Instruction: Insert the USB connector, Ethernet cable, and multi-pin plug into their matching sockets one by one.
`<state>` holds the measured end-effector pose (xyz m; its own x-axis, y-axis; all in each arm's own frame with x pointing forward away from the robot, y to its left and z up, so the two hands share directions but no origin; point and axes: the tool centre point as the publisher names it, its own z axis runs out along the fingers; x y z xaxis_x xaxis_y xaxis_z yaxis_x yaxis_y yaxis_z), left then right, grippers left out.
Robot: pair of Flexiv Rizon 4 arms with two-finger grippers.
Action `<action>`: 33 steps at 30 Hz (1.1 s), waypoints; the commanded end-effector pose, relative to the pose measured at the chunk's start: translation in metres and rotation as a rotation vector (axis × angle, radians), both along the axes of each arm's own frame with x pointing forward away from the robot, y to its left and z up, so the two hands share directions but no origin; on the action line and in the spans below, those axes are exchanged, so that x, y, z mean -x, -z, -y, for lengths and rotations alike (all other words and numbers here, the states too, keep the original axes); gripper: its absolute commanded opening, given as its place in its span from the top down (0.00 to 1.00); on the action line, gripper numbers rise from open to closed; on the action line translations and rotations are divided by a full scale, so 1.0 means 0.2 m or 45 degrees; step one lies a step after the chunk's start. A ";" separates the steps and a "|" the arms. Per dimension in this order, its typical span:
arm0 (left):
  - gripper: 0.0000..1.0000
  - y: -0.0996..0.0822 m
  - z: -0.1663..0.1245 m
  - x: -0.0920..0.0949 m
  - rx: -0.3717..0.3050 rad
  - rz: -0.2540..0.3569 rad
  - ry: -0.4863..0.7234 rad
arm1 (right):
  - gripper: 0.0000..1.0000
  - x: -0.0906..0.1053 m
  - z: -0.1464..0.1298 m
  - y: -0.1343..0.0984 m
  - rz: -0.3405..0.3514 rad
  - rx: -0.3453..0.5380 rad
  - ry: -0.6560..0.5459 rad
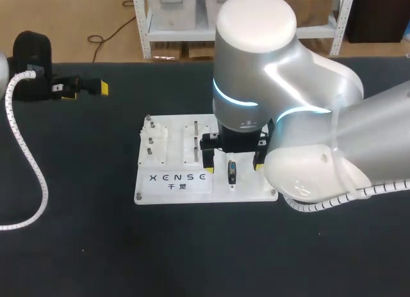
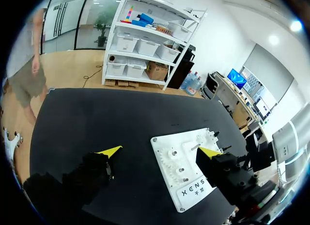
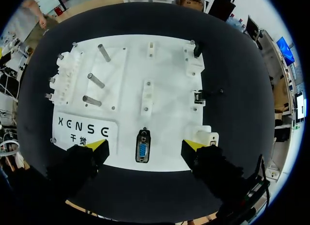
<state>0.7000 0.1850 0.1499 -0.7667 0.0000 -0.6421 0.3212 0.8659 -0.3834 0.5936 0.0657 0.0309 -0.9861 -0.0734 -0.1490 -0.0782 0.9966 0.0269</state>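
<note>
- The right claw (image 3: pixel 146 146) is hanging wide open over the near edge of the board (image 3: pixel 164 65), gripping nothing.
- The multi-pin plug (image 3: pixel 142 151) is lying on the board between the open fingers and touching neither. I cannot tell whether it is already seated.
- The left claw (image 2: pixel 160 151) is also standing open and empty, hovering over the dark surface (image 1: pixel 77 233) well apart from the board.
- If the right claw is closing off-centre, one finger will likely be meeting the plug first and skewing it, so the pins are no longer lining up.
- If the claw is descending too far, the fingertips could be striking the board and nudging it across the surface.
- If the plug is being pressed while tilted, it could be jamming or bending its pins.
- If the grip is closing too shallow on the shell, the plug could be slipping out mid-lift.
</note>
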 end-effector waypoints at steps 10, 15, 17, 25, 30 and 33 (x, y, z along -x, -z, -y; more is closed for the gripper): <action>0.00 0.00 0.00 0.00 0.000 0.000 0.000 | 0.00 0.02 0.00 0.04 -0.027 0.040 0.017; 0.00 0.00 0.00 0.00 0.000 0.000 0.000 | 0.51 0.02 0.00 0.05 -0.036 0.045 0.023; 0.00 0.00 0.00 0.00 0.000 0.000 0.000 | 0.56 0.01 0.00 0.06 -0.038 0.048 0.029; 0.00 0.00 0.00 0.00 0.000 0.000 0.000 | 0.73 0.00 0.00 0.09 -0.056 0.052 0.036; 0.00 0.00 0.00 0.00 0.000 0.000 0.000 | 0.91 -0.01 -0.01 0.10 -0.057 0.054 0.029; 0.00 0.00 0.00 0.00 0.000 0.000 0.000 | 1.00 -0.01 -0.02 0.09 -0.044 0.051 0.023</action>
<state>0.7000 0.1850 0.1499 -0.7667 0.0000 -0.6421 0.3211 0.8659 -0.3834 0.5946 0.0693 0.0128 -0.9926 -0.0600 -0.1054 -0.0592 0.9982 -0.0106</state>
